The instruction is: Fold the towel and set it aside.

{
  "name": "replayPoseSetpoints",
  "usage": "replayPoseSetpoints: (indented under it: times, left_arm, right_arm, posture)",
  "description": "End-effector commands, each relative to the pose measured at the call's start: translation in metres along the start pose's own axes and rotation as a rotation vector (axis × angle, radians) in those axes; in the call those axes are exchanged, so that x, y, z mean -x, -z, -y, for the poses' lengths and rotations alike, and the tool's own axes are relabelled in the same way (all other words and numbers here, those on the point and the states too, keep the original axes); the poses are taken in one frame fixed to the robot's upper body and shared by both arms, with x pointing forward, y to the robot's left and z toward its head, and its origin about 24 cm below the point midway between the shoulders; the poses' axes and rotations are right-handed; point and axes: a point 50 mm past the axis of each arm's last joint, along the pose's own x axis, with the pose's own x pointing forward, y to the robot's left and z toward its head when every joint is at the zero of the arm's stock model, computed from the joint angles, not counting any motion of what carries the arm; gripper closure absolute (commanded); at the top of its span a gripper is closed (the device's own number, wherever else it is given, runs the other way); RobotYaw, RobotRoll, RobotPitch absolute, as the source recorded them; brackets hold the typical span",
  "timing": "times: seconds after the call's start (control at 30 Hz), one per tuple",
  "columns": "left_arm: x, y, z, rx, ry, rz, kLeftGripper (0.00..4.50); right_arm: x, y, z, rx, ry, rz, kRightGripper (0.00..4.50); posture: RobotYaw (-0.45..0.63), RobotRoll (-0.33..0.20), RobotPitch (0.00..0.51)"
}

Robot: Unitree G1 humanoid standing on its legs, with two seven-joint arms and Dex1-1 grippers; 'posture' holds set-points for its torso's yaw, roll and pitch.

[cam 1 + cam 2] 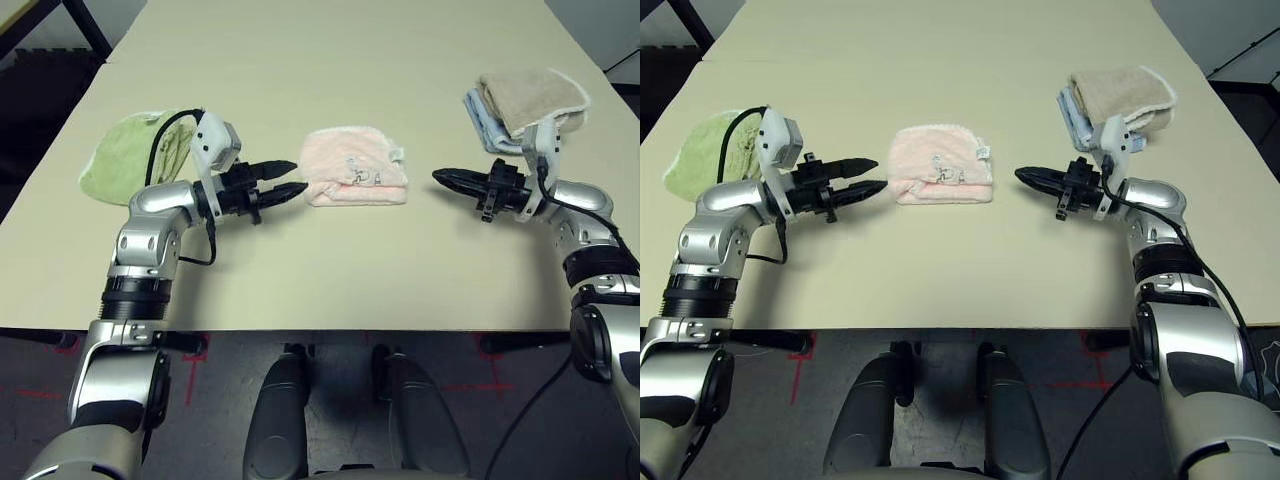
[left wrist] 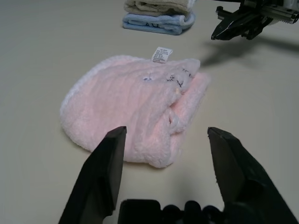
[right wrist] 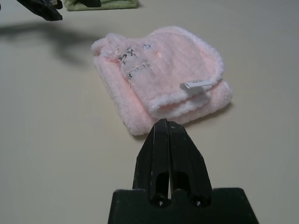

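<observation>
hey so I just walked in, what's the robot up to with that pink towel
The robot seems to be partway through folding the pink terry-cloth towel, which lies folded in a compact bundle on the table. Neither tool is holding it: the left tool is open beside it, and the right tool is shut on its other side. It has yet to be set aside.

This looks like a robot lab: silver robot arms (image 1: 150, 240) reach over a big plain table (image 1: 380, 270), and red tape marks (image 1: 192, 375) are on the floor, while black cables run along the arms to the grippers.
</observation>
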Motion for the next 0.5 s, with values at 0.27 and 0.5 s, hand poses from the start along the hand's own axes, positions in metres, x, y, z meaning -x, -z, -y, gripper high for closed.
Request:
replayPoseSetpoints:
  times: [0.27,0.5]
  left_arm:
    - [0.0058,0.0031,-0.0055,-0.02,-0.053,-0.055,0.0]
    - [0.0074,0.0067,-0.0043,0.063,-0.063,-0.063,0.0]
  right_arm:
    - [0.0091,0.0041,-0.0014,0.026,-0.035,-0.067,0.91]
    - [0.0066,0.0061,-0.0026,0.009,-0.015,-0.048,0.04]
  posture:
    - [0.02,0.0,0.134]
    - [0.02,0.0,0.122]
